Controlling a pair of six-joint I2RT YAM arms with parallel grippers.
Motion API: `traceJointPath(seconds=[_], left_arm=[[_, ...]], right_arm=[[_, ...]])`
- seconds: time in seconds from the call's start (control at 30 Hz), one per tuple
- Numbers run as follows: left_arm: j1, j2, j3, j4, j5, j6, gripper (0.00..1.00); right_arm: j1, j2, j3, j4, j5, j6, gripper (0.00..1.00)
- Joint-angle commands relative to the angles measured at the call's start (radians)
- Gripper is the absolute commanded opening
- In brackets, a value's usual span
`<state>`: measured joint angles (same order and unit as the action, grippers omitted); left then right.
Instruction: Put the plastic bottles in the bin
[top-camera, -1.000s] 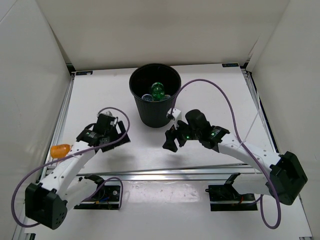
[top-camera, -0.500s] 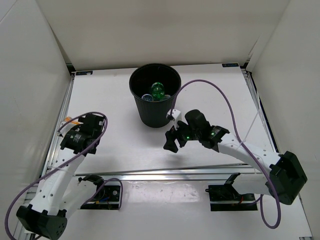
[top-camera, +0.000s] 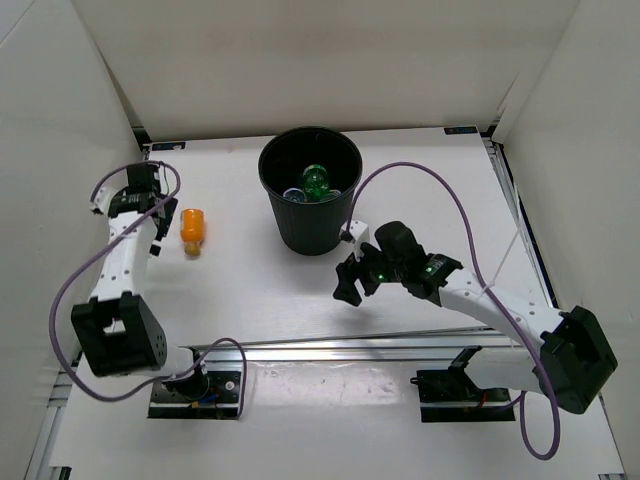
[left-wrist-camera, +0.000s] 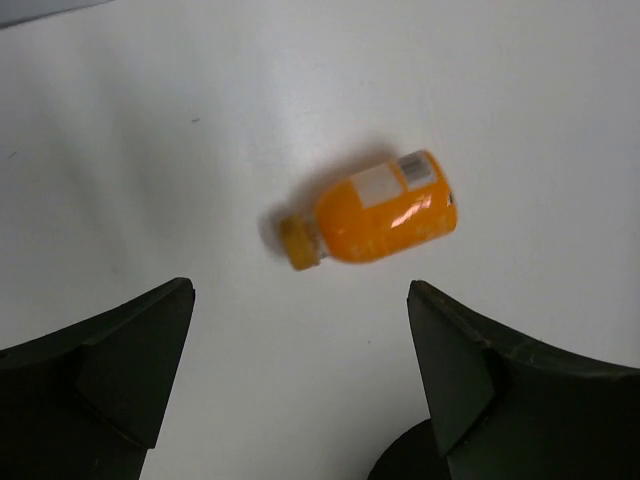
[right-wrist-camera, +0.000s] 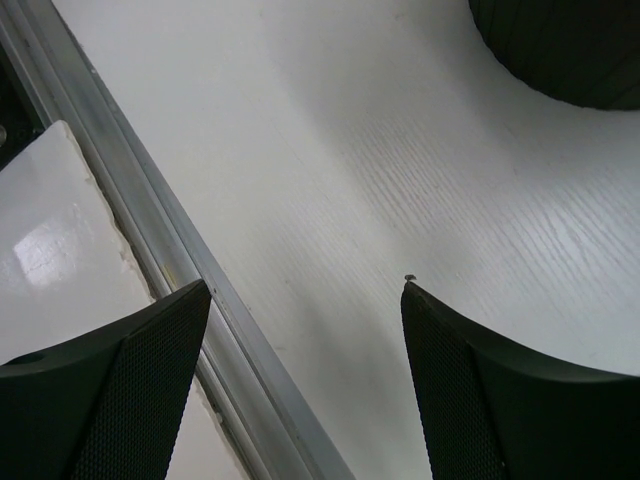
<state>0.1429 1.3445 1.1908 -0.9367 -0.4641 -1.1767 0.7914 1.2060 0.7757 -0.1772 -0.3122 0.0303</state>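
Orange bottle lies just right of the left claw, nearly along its closing direction

At the far left, the left claw (left-wrist-camera: 298, 290) hangs over the table (top-camera: 240, 290) with its jaws wide apart and nothing in them. The orange bottle (top-camera: 190, 229) lies on its side just to that claw's right, between it and the bin (top-camera: 311, 213). From above, its long axis runs far-to-near, with the cap toward the near edge. In the wrist view it sits ahead of the fingers, almost parallel to the line joining them, so a wrist turn looks necessary to close across its body. A green bottle (top-camera: 316, 182) is already in the bin. The right claw (top-camera: 350, 280), jaws also apart and empty, sits near the bin's base, well away from the orange bottle, so the left arm is nearer.
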Motion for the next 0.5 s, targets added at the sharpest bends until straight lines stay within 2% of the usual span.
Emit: traceJointPath(seconds=[0.0, 0.07, 0.17, 0.23, 0.3, 0.4, 0.47], left_arm=[[0.035, 0.082, 0.062, 0.183, 0.186, 0.346, 0.98], [0.035, 0.123, 0.084, 0.277, 0.251, 0.467, 0.98], [0.035, 0.200, 0.093, 0.311, 0.376, 0.583, 0.98], [0.064, 0.200, 0.003, 0.375, 0.433, 0.583, 0.98], [0.073, 0.200, -0.017, 0.400, 0.458, 0.571, 0.98], [0.083, 0.234, -0.065, 0.424, 0.424, 0.571, 0.98], [0.093, 0.269, -0.065, 0.434, 0.392, 0.522, 0.94]], right_arm=[[-0.023, -0.028, -0.019, 0.038, 0.009, 0.006, 0.81], [-0.035, -0.028, -0.029, 0.067, 0.018, 0.026, 0.81], [-0.061, -0.016, -0.039, 0.096, 0.018, 0.046, 0.81], [-0.081, -0.005, -0.039, 0.107, 0.018, 0.055, 0.81], [-0.090, 0.004, -0.039, 0.107, 0.018, 0.066, 0.81], [-0.100, 0.004, -0.039, 0.116, 0.027, 0.066, 0.81], [-0.118, -0.016, -0.039, 0.107, 0.027, 0.057, 0.81]])
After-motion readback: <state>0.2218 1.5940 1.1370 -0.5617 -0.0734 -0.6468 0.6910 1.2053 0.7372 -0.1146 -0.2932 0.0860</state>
